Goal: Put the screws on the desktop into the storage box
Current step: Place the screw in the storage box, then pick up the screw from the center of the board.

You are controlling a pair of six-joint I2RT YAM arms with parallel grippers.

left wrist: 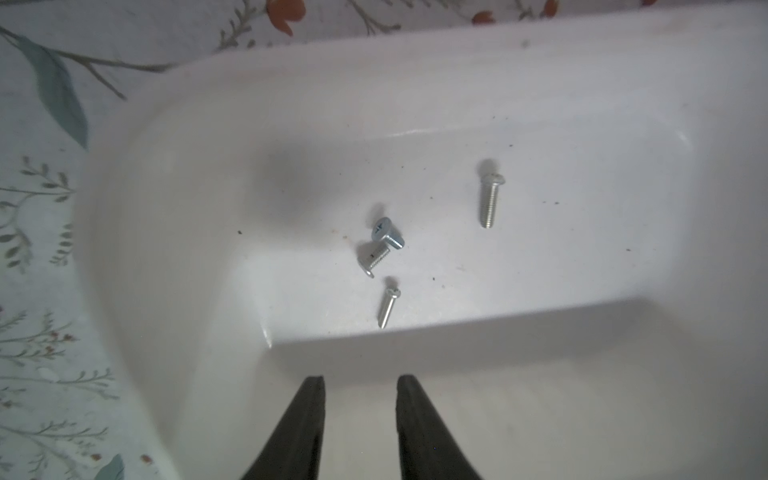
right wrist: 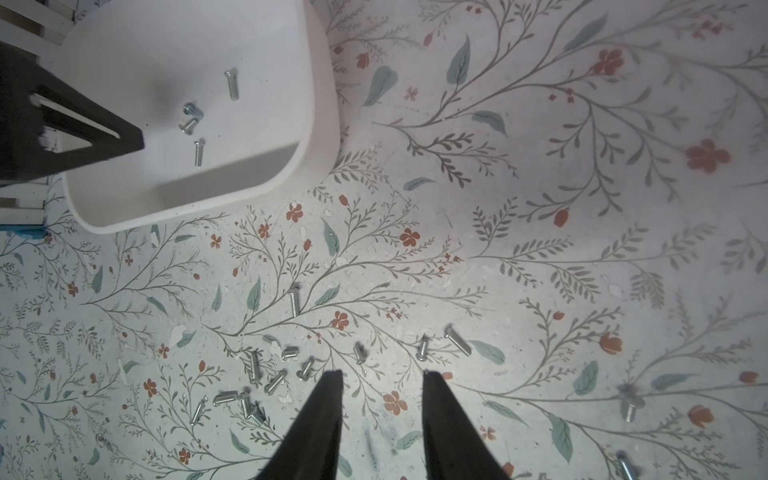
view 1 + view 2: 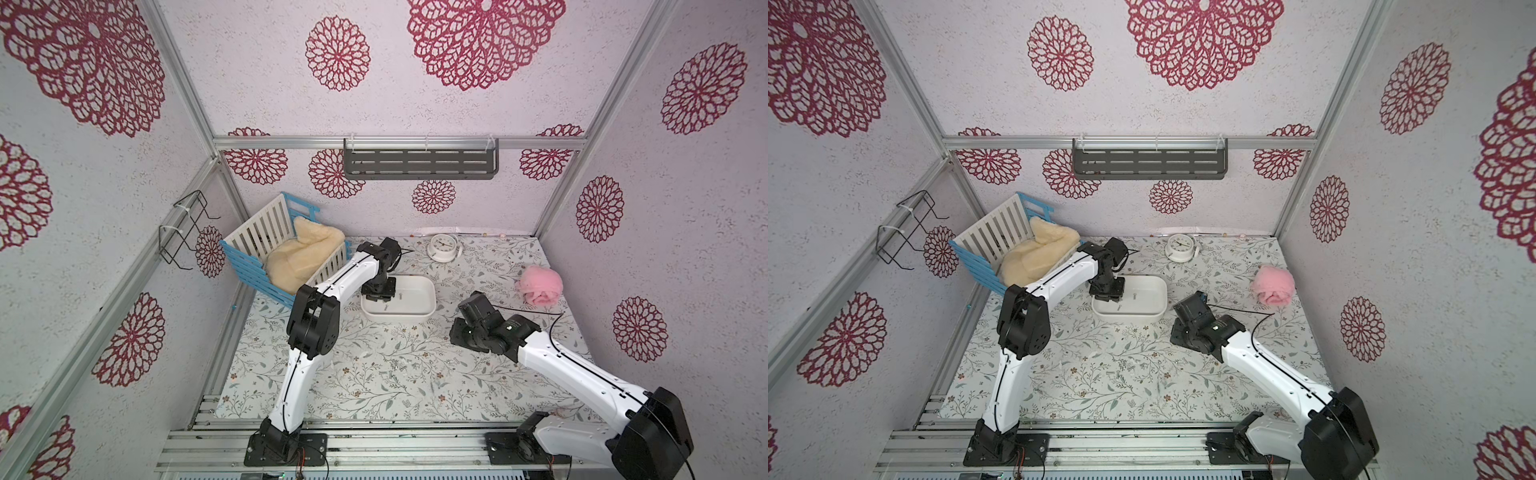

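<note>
The white storage box point(image 3: 432, 300) point(image 1: 249, 104) stands mid-desktop, with several small silver screws point(image 1: 489, 199) lying loose on its floor. My left gripper point(image 1: 360, 380) point(image 3: 378, 291) hangs over the box's left end, open, with nothing between its fingers. Many more screws point(image 2: 270, 382) point(image 3: 399, 368) lie scattered on the leafy desktop point(image 2: 540, 249) in front of the box. My right gripper point(image 2: 383, 374) point(image 3: 463, 334) hovers above that scatter, right of the box, open and empty, with the nearest screws just beyond its fingertips.
A blue-and-white slatted crate point(image 3: 257, 245) with cream fleece stands at the back left. A white clock point(image 3: 442, 247) sits at the back, a pink fluffy ball point(image 3: 539, 284) at the right. A grey shelf point(image 3: 419, 160) hangs on the back wall, a wire rack point(image 3: 183, 232) on the left wall.
</note>
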